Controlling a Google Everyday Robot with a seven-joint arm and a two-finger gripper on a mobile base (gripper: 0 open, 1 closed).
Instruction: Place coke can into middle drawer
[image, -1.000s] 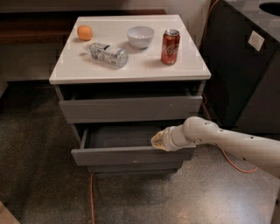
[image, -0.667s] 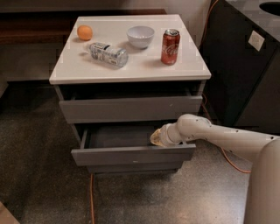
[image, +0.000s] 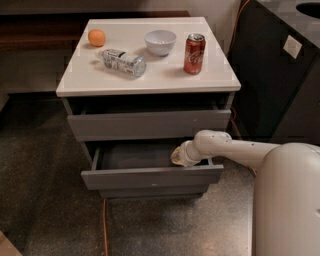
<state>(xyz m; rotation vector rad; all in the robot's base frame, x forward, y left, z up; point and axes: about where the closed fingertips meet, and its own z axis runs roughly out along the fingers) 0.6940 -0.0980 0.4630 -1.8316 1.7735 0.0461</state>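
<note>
The gripper (image: 179, 156) has crept a touch leftward along the middle drawer (image: 150, 176) since a second ago, and the arm's (image: 235, 147) bulky white shell now fills the lower right corner. The drawer itself sits pulled out just as it was. The gripper is shut; its pale tip hangs at the right end of the open tray, just behind the front panel.

So, progress: the drawer is open and that looks done. The coke can (image: 194, 53) is untouched, upright on the worktop (image: 150, 82) towards its right side, well apart from the gripper. Picking it up, lowering it into the tray and letting go all remain.

Across the worktop from the left: a round orange fruit (image: 96, 37), matt skin; a clear plastic bottle (image: 124, 61) lying on its side, crinkly and labelled; a smooth white bowl (image: 160, 42); then the glossy red can with its silver lid. The worktop is flat, white and smooth; the drawer fronts are plain grey, handle-less slabs, and the floor is dark and speckled.
</note>
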